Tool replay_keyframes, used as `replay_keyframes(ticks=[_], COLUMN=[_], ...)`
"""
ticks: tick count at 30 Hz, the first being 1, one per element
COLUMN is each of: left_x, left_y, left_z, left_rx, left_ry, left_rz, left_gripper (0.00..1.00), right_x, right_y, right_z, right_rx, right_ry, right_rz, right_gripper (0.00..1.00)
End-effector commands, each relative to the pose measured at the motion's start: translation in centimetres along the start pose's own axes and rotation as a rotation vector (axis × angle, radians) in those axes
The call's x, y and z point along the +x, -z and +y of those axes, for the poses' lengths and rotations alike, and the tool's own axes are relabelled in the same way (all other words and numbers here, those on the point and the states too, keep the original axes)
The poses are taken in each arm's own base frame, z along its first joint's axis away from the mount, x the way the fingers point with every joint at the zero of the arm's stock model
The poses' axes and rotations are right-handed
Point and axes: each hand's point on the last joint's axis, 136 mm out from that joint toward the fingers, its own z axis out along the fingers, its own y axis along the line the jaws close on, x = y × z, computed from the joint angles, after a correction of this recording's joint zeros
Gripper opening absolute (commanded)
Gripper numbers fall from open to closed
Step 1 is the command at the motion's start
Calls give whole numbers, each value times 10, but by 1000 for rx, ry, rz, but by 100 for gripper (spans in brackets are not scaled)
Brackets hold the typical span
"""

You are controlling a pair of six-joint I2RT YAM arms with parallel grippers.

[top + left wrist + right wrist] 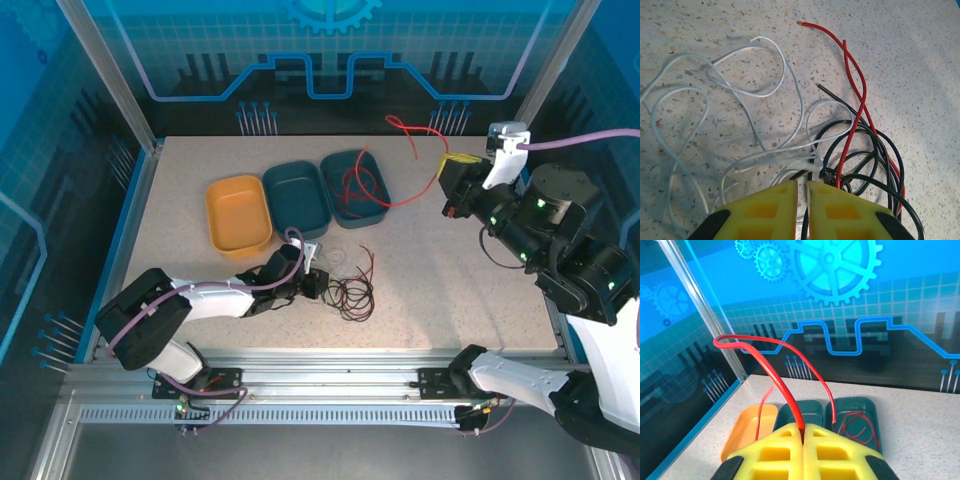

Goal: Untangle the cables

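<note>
While a red cable point(780, 386) is clamped by the right gripper point(803, 432), the left gripper point(802, 187) is seen almost closed at the tangled cables point(812, 161), though a grip cannot be told.

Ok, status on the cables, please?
Right fingers shut on red cable, lifted, ends hanging free. Left fingers shut on white-black-red tangle on table. Nothing blocking.

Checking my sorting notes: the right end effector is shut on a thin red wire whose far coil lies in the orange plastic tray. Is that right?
Not quite. The top external view shows the coil of a thin red wire lying in the rightmost dark teal plastic tray, not the orange plastic tray. The right end effector is shut on another red wire.
</note>
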Motion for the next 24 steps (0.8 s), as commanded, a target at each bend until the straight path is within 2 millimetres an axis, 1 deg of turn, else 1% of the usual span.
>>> replay_keyframes(ticks=[1, 5, 9, 12, 15, 16, 24], left_x=[6, 4, 1, -5, -12, -14, -29], left_y=[-1, -2, 1, 5, 11, 13, 33], left_z=[10, 10, 6, 1, -4, -6, -14], left_rx=[-34, -35, -24, -14, -4, -2, 2], left_ry=[14, 16, 17, 17, 12, 9, -5], left_rz=[11, 10, 3, -11, -28, -32, -80], left_gripper=[13, 13, 15, 18, 23, 25, 50], right_x=[-14, -19, -13, -4, 9, 14, 51], right_y=[8, 4, -14, -36, -64, -76, -157], right_z=[-14, -17, -19, -20, -20, -21, -34], right_rx=[79, 111, 143, 164, 177, 179, 206], right_ry=[39, 59, 77, 89, 98, 97, 104], right_rz=[-38, -40, -4, 41, 103, 128, 257], right_gripper=[0, 0, 0, 0, 0, 0, 0])
